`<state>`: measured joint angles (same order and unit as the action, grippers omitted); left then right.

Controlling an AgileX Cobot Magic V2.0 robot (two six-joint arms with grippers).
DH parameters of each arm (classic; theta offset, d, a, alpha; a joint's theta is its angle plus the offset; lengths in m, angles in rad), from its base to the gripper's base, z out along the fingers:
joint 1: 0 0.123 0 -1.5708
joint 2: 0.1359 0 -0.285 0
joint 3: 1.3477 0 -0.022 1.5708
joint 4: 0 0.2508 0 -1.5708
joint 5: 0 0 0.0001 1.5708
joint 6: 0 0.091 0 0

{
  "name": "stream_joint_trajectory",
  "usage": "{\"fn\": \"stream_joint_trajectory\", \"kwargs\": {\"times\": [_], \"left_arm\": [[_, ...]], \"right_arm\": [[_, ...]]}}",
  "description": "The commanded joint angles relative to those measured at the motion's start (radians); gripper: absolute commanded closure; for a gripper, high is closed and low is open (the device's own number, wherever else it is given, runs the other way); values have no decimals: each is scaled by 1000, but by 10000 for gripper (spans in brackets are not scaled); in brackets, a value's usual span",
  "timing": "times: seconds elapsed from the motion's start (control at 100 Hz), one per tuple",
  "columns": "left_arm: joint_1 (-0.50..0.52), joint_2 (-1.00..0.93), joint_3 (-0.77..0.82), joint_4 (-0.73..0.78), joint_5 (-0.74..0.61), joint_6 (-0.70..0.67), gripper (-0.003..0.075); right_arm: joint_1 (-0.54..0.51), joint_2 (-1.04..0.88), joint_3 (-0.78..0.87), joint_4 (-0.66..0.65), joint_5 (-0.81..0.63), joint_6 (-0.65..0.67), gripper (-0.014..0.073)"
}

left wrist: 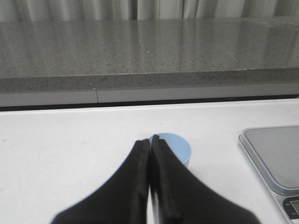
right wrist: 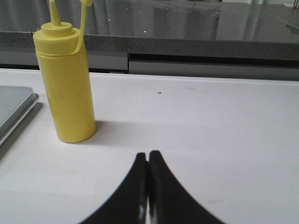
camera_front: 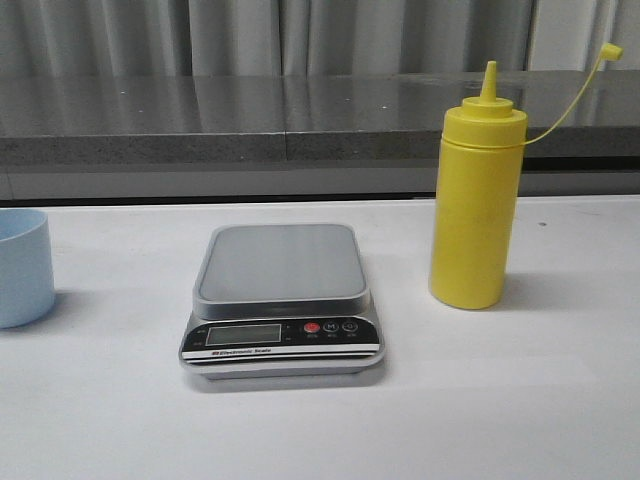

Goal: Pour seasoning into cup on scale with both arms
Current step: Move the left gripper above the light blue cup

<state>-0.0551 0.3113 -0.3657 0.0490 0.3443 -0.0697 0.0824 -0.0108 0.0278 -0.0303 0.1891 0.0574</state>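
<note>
The grey scale (camera_front: 281, 300) sits mid-table with nothing on its platform; its corner shows in the left wrist view (left wrist: 275, 161). The pale blue cup (camera_front: 22, 267) stands at the table's left edge, and in the left wrist view the cup (left wrist: 178, 146) lies just beyond my left gripper (left wrist: 150, 141), which is shut and holds nothing. The yellow seasoning bottle (camera_front: 476, 205) stands upright to the right of the scale, cap hanging on its tether. In the right wrist view the seasoning bottle (right wrist: 65, 84) is well ahead of my right gripper (right wrist: 148, 155), shut and empty. Neither gripper shows in the front view.
A grey stone ledge (camera_front: 300, 120) runs along the back of the white table (camera_front: 500, 400), with curtains behind it. The scale's edge (right wrist: 14, 112) lies beside the bottle in the right wrist view.
</note>
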Motion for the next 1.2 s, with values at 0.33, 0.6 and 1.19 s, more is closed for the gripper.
{"fn": "stream_joint_trajectory", "kwargs": {"times": [0.33,0.6,1.19], "left_arm": [[2,500,-380,-10,87,-7,740],[2,748,-538,7,199,-7,740],[2,884,-571,23,203,-7,278]], "right_arm": [[-7,-19,-22,-1,-82,0,660],[-7,-19,-22,-1,-82,0,660],[-7,-19,-22,-1,-82,0,660]]}}
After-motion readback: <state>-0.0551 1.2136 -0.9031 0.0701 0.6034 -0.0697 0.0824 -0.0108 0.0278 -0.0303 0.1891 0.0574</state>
